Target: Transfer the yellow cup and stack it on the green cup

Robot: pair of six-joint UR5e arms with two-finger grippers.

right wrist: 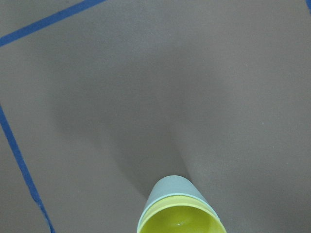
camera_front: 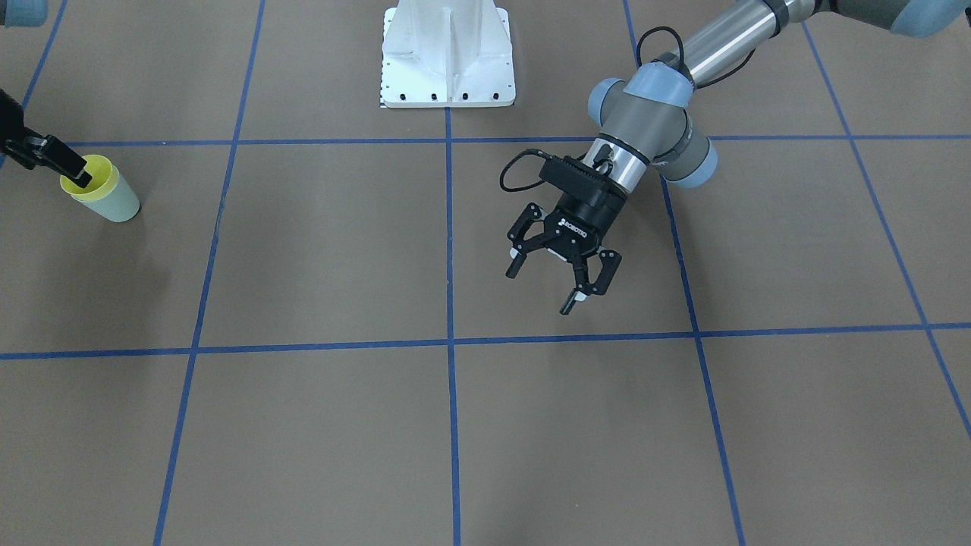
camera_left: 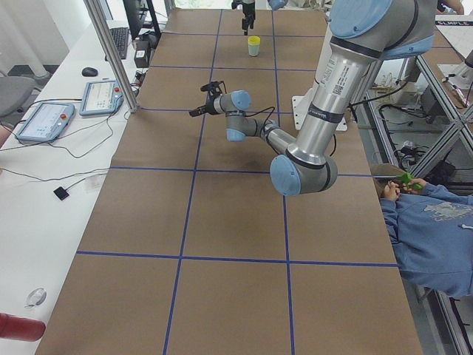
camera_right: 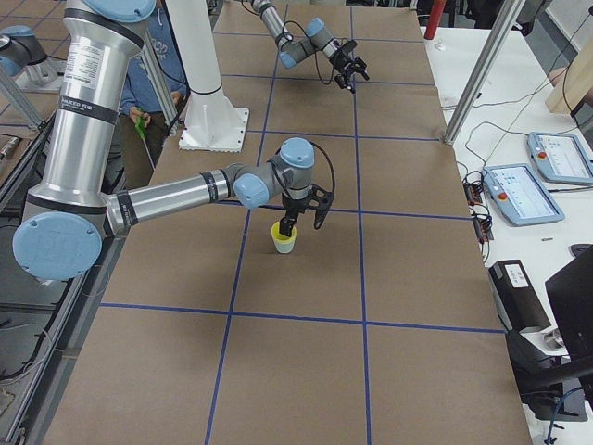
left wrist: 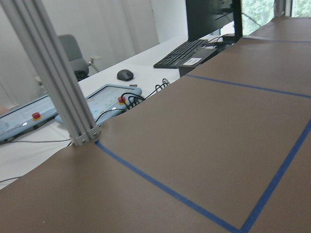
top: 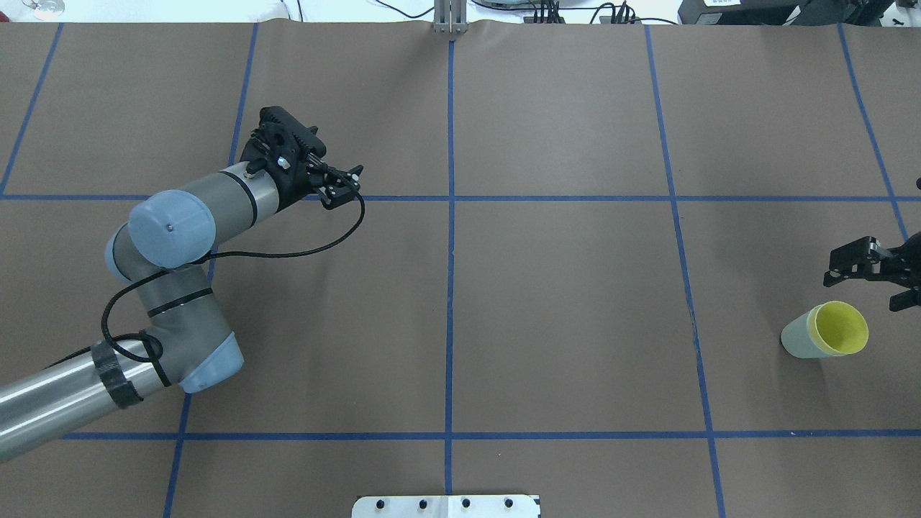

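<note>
Left gripper (top: 345, 188) hangs over the table (top: 561, 302) with jaws spread and nothing held; the cups lie well apart from it, far across toward the other arm. Green cup (top: 794, 338), pale mint, stands upright on the table with the yellow cup (top: 838, 329) seated inside it, long axis vertical, mouth up, only a bright rim band and hollow showing. Right gripper (top: 867, 288), much the nearer, sits just above the stack, jaws apart, one finger at the yellow rim; contact cannot be confirmed. Judgement: stacking appears complete, so withdrawal should go straight up.
</note>
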